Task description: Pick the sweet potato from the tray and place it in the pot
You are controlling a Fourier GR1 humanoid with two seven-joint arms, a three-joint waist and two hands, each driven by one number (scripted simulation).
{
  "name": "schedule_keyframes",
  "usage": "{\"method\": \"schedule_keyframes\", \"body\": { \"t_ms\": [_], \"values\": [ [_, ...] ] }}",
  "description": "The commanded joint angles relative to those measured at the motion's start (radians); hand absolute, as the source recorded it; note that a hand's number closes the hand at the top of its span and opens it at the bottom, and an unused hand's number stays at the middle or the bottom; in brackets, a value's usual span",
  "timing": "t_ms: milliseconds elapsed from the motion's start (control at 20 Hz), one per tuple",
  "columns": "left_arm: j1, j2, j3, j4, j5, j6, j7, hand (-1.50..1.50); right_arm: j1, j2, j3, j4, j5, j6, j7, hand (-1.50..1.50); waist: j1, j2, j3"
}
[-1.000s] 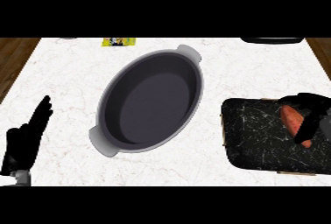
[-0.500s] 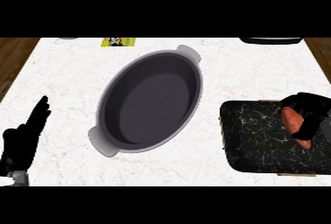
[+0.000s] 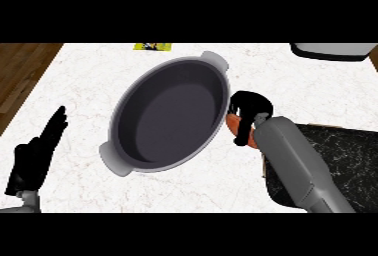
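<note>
Where white marble counter (image 3: 310, 85) ends, wooden floor (image 3: 22, 75) shows left.

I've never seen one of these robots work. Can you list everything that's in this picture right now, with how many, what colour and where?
Pot: one, dark grey, oval, two handles, centre of the counter.
Sweet potato: one, orange, held just beside the pot's right rim.
Tray: one, black marbled, right side, partly hidden by the forearm.
Counter: one, white marbled, under everything.
Yellow-green item: one, at the far edge; cannot tell what it is.
Pale container: one, top right corner, cut off.
Left hand: black, open, resting at the lower left.
Right hand: black, curled round the sweet potato.
</note>
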Motion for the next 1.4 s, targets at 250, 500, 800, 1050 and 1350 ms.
{"method": "schedule_keyframes", "body": {
  "t_ms": [250,500,800,1050,1350],
  "values": [
    [-0.05,-0.029,-0.066,0.024,-0.026,-0.015,0.006,0.0,-0.205,0.129,0.225,-0.098,0.054,-0.262,0.47,1.5,0.078,0.005,0.0],
    [-0.073,-0.016,-0.058,0.025,-0.018,-0.029,0.03,0.0,-0.386,0.13,0.343,-0.161,0.161,-0.344,0.745,1.5,0.082,-0.012,-0.002],
    [-0.101,-0.028,-0.055,0.046,-0.027,-0.014,0.024,0.0,-0.526,0.131,0.416,-0.203,0.198,-0.43,0.974,1.5,0.068,0.007,0.0],
    [-0.09,-0.034,-0.057,0.044,-0.037,-0.003,0.026,0.0,-0.593,0.131,0.434,-0.226,0.202,-0.486,1.066,1.5,0.056,0.009,0.001],
    [-0.097,-0.016,-0.019,0.058,-0.02,-0.004,0.034,0.0,-0.61,0.13,0.447,-0.205,0.224,-0.578,1.093,1.5,0.023,0.015,0.003]
  ]
}}
